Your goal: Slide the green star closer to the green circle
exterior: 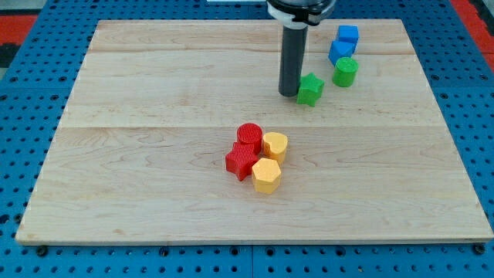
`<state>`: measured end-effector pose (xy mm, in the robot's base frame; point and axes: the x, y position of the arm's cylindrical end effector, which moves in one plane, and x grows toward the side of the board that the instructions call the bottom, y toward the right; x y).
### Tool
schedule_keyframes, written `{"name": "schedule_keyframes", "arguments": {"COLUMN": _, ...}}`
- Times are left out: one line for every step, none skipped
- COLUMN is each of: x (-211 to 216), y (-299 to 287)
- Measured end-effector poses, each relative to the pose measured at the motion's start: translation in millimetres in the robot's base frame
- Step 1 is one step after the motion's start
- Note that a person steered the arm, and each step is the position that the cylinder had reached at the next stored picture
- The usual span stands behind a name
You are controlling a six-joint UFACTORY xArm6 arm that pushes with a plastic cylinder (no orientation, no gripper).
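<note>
Toward the view's top, right of centre: the working group, listed from the rod outward.

Tip: my tip (289, 94) is the lower end of a straight dark rod standing upright on the board; it carries no jaws, so nothing opens, closes or grips.
Tip relative to blocks: just beside the green star, on its left in the view; whether it touches cannot be told.
Green star: green star (310, 89) lies flat on the wood, below and to the left of the green circle, near it but apart.
Green circle: green circle (345, 72), a short cylinder, stands right of the star and just below the lower blue block.
Blue blocks: blue block (340, 52) sits directly above the green circle, seemingly touching it; a blue cube (348, 34) sits just above that, close to the board's top edge.
Central cluster: red circle (248, 134), red star (241, 161), yellow hexagon (275, 144) and a second yellow block (266, 175) are packed together, well apart from my tip.
Support: wooden board (139, 123) rests on a blue perforated table (23, 93).
</note>
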<state>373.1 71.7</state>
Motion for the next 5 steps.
{"name": "schedule_keyframes", "arguments": {"x": 0, "y": 21}}
{"name": "schedule_keyframes", "arguments": {"x": 0, "y": 39}}
{"name": "schedule_keyframes", "arguments": {"x": 0, "y": 41}}
{"name": "schedule_keyframes", "arguments": {"x": -6, "y": 11}}
{"name": "schedule_keyframes", "arguments": {"x": -11, "y": -75}}
